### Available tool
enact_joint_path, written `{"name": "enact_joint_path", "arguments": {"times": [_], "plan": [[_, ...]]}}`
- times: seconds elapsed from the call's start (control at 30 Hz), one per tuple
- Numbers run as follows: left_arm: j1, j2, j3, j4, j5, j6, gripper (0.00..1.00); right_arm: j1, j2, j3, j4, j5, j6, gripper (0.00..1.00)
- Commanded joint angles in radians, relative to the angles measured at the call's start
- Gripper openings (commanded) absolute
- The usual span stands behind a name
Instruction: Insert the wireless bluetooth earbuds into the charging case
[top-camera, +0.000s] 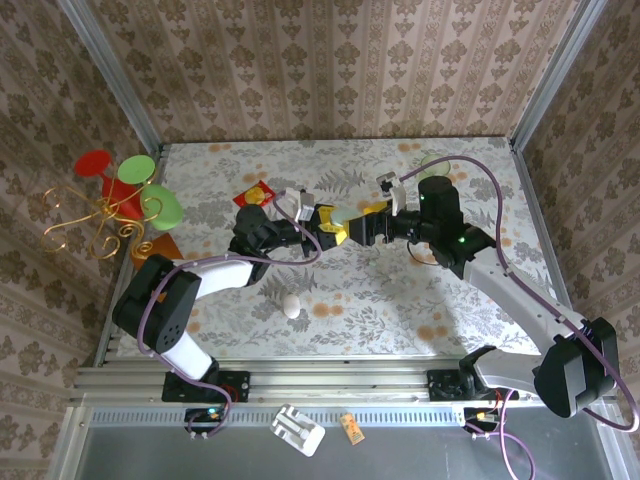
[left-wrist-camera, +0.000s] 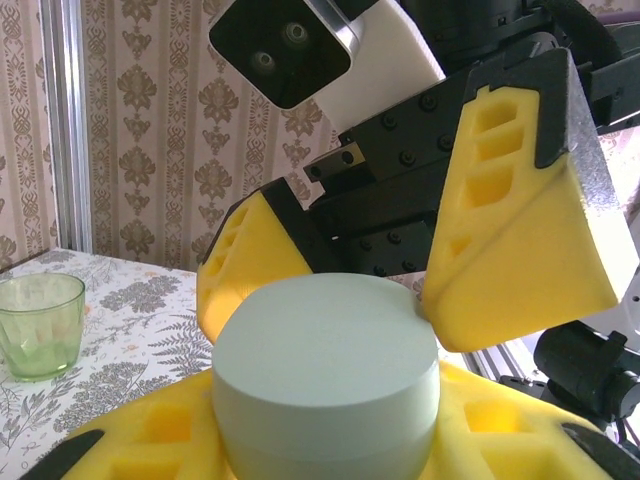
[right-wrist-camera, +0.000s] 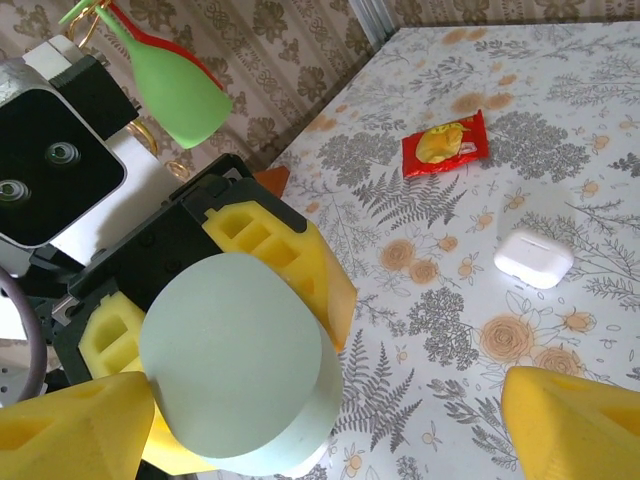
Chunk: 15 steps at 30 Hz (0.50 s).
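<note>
The left gripper (top-camera: 322, 225) sits over the middle of the table with its yellow fingers closed on a pale green disc (left-wrist-camera: 325, 375), which it holds clear of the tabletop. The right gripper (top-camera: 358, 222) faces it from the right with its jaws spread wide. Its two yellow fingers (left-wrist-camera: 520, 220) stand on either side of the same disc. The one on the right of the left wrist view comes up to the disc's rim, but I cannot tell whether it touches.

The charging case (right-wrist-camera: 533, 258) lies on the patterned table (top-camera: 400, 300) with its lid shut. It is near the left gripper, a little to its left and on the far side, and neither gripper touches it. From the right wrist it lies beyond the open fingers, well apart from them. A red packet (right-wrist-camera: 445, 143) lies just left of the case. A white egg (top-camera: 292, 306) rests nearer the arm bases, and a green cup (left-wrist-camera: 38, 325) stands at the far right of the table.
</note>
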Motion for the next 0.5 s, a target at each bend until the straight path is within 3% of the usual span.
{"name": "enact_joint_path", "arguments": {"times": [0.0,0.27,0.47], "plan": [[0.004,-0.03,0.032,0.028,0.008,-0.026,0.11,0.004,-0.001,-0.009,-0.001,0.052,-0.024,0.9],[-0.006,-0.038,0.017,0.028,0.032,-0.003,0.11,0.002,-0.022,-0.002,0.033,0.179,-0.013,0.89],[-0.01,-0.043,0.005,0.044,0.06,0.011,0.11,-0.004,-0.014,0.009,0.048,0.194,0.002,0.89]]}}
